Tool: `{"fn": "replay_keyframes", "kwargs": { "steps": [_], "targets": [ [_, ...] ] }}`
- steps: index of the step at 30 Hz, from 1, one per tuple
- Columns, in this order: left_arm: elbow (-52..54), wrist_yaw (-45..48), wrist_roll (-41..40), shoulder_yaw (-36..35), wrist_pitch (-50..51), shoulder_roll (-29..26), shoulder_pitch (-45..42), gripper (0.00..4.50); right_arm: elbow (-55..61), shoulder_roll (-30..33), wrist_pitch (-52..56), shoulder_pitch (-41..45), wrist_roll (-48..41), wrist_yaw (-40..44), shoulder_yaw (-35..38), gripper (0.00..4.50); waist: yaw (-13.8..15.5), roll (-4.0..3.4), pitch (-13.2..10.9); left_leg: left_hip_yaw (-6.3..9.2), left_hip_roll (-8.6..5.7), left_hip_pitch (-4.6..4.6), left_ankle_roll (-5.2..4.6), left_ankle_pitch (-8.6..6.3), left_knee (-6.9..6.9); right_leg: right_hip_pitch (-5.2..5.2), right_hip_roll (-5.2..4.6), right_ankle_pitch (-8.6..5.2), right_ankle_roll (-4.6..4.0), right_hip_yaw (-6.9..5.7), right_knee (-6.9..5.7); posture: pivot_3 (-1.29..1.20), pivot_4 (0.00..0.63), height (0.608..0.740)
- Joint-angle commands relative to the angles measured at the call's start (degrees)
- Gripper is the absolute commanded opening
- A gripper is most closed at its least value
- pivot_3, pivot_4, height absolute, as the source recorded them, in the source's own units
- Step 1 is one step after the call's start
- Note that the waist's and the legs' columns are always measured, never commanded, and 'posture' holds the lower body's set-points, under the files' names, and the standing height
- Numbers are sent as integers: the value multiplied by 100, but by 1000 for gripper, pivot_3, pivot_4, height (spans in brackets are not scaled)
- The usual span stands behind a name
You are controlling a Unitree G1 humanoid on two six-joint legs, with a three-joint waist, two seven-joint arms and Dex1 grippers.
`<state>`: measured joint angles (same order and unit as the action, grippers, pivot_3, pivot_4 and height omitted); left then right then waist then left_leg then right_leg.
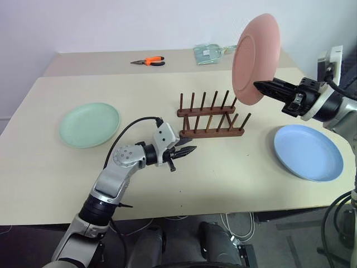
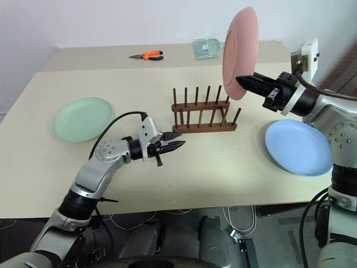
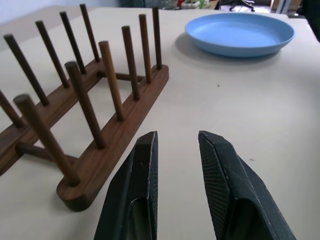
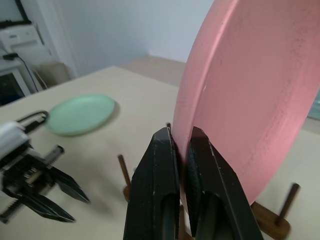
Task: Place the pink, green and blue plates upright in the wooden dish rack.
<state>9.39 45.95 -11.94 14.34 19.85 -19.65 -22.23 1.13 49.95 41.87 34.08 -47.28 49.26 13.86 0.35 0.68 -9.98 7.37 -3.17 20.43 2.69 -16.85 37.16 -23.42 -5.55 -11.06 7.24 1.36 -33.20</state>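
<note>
Starting at the left of the left eye view, the green plate (image 1: 89,124) is lying flat on the beige surface (image 1: 223,184), well apart from everything else. Moving toward the lower middle, the left tool (image 1: 186,152) is hovering just off the near left end of the wooden dish rack (image 1: 212,120), its two black fingers (image 3: 140,195) standing a little apart with nothing between them; in the left wrist view there's a clear gap and only bare surface behind it. The rack is sitting in the middle of the frame with all its pegs empty.

Up at the top middle, a pair of orange-handled pliers (image 1: 149,61) and a clear plastic bag (image 1: 207,53) are lying near the far edge.

Over on the upper right, the right tool (image 1: 257,85) is clamping the lower rim of the pink plate (image 1: 255,58), holding it upright in the air above the rack's right end. The right wrist view is showing both fingers pinched tight on that rim. At the lower right, the blue plate (image 1: 307,152) is resting flat on the surface.
</note>
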Motion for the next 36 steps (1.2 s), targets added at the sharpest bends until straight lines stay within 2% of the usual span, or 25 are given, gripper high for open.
{"fn": "replay_keyframes", "kwargs": {
  "steps": [1, 10, 13, 16, 17, 19, 21, 22, 24, 25, 27, 29, 32, 36],
  "targets": [
    [235, -55, -94, -59, 37, 23, -9, 1255, -307, 1, -117, 229, 150, 336, -17, 18, 1, 0, 0, -1, 0, 0, 0, 0, 1, 0, 0, 0, -1, 1, 0, 0, 150, 740],
    [255, -115, -95, -74, 59, 29, 10, 1255, -1005, -176, -168, 422, 616, 766, -307, 18, -16, 0, 0, -1, -1, 0, 0, 0, 1, -1, 0, 0, 0, 1, 0, 0, 150, 740],
    [291, -105, -233, -132, 227, 36, 40, 1255, -1119, -294, -340, 533, 855, 621, -319, 1003, -29, -1, 0, -1, 0, -1, 0, 0, 0, -2, 0, 1, 1, 1, -2, 0, 150, 740],
    [345, -228, -453, -315, 520, 80, 44, 2105, -1238, -473, -1271, 644, 1513, 63, -216, 2435, -37, -1, 0, -1, -1, 0, 0, 0, 1, -2, 0, 1, 2, 1, -1, 0, 150, 740],
    [367, -289, -469, -374, 511, 94, 52, 2569, -1275, -511, -1536, 697, 1656, -171, -90, 2956, -35, -1, 0, -1, -1, 0, 0, 0, 1, -2, -1, 1, 2, 1, -1, 0, 150, 740],
    [393, -406, -475, -461, 492, 110, 64, 3546, -1275, -536, -1738, 729, 1754, -427, 88, 2996, -24, -1, -1, 0, -1, 1, 1, 0, 0, -2, -1, 1, 3, 1, -1, 0, 150, 740],
    [348, -720, -425, -694, 475, 146, 35, 4473, -1084, -352, -2221, 571, 2226, -644, 85, 2996, 1, -1, -1, 0, -2, 2, 1, 1, 1, -2, -1, 1, 3, 1, 0, 0, 150, 740],
    [346, -838, -458, -818, 480, 180, 33, 4473, -1006, -299, -2405, 511, 2383, -691, 77, 2996, 5, -1, -1, 0, -2, 2, 1, 1, 1, -2, -1, 1, 2, 2, 0, 0, 150, 740],
    [248, -1413, -505, -1298, 428, 382, -55, 4473, -764, -202, -2473, 471, 2404, -647, 112, 2996, 8, -1, -1, 0, -2, 2, 2, 1, 1, -2, -1, 1, 2, 2, 0, 0, 150, 740],
    [90, -1958, -409, -1642, 405, 515, -183, 4473, -474, -173, -2155, 481, 2067, -514, 202, 2996, 8, -1, -1, 0, -2, 1, 2, 1, 1, -2, -1, 1, 2, 2, 0, 0, 150, 740],
    [-264, -3151, -145, -2388, 456, 660, -449, 4500, 380, -167, -1641, 459, 1469, -262, 218, 3535, -9, -2, -1, 2, -1, -1, 3, 2, 1, -1, 0, 1, 3, 2, -2, 0, 150, 740],
    [-579, -4606, 409, -3035, 696, 631, -742, 4500, 1177, -160, -1320, 435, 1249, -50, -139, 4324, -72, -1, -1, 6, 3, -5, 3, 2, -2, -3, 3, 2, 4, 2, -5, 0, 150, 740],
    [-833, -6573, 775, -4139, 1354, 755, -1139, 4500, 2100, -187, -974, 276, 1183, 266, -915, 4425, -136, 14, 8, 14, 6, -10, 4, 1, -8, -2, 7, -7, 18, 0, -6, 0, 150, 740],
    [-675, -7477, 652, -4889, 2114, 999, -1356, 4500, 2329, -545, -1109, 164, 1508, 348, -1675, 4425, -61, 37, 10, 13, -4, -2, 7, 2, 2, 0, 0, -10, 25, -1, -3, 0, 150, 740]
  ]
}}
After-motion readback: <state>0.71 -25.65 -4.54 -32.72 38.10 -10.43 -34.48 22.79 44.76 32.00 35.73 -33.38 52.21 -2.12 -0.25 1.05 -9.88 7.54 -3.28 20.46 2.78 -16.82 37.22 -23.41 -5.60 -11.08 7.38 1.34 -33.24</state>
